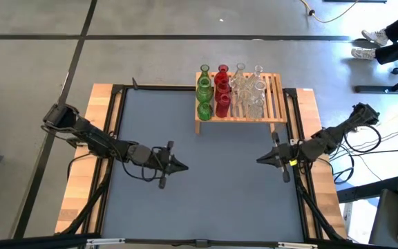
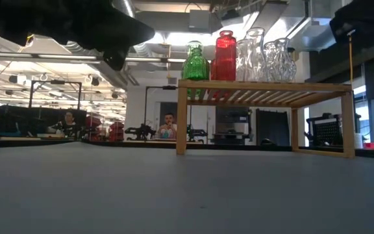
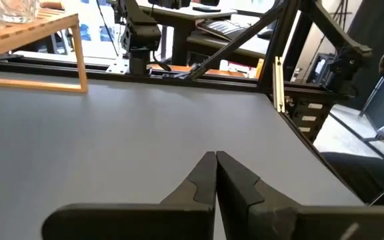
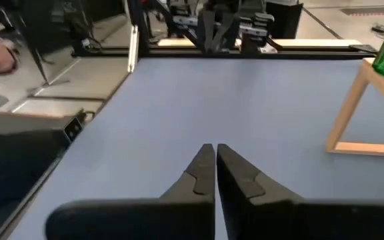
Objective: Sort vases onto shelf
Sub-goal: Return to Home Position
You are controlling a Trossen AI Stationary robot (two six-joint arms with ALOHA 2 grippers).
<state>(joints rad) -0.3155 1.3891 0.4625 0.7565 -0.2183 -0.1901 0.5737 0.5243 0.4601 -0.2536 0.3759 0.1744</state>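
Left pincer (image 1: 179, 165) at the worktop's 9 o'clock, right pincer (image 1: 261, 160) at 3 o'clock: both dark finger pairs pressed together, gripping nothing, above the matte grey worktop (image 1: 213, 200). Slatted light-wood shelf (image 1: 276, 93) at 1 o'clock carries translucent glass in rows: green vases (image 1: 204, 93), red vases (image 1: 222, 90), clear vases (image 1: 252, 93).

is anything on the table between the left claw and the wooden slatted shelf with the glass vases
Nothing visible. Only bare grey tabletop lies between the shut left claw and the low light-wood slatted shelf, where the red, green and clear glass vases stand.
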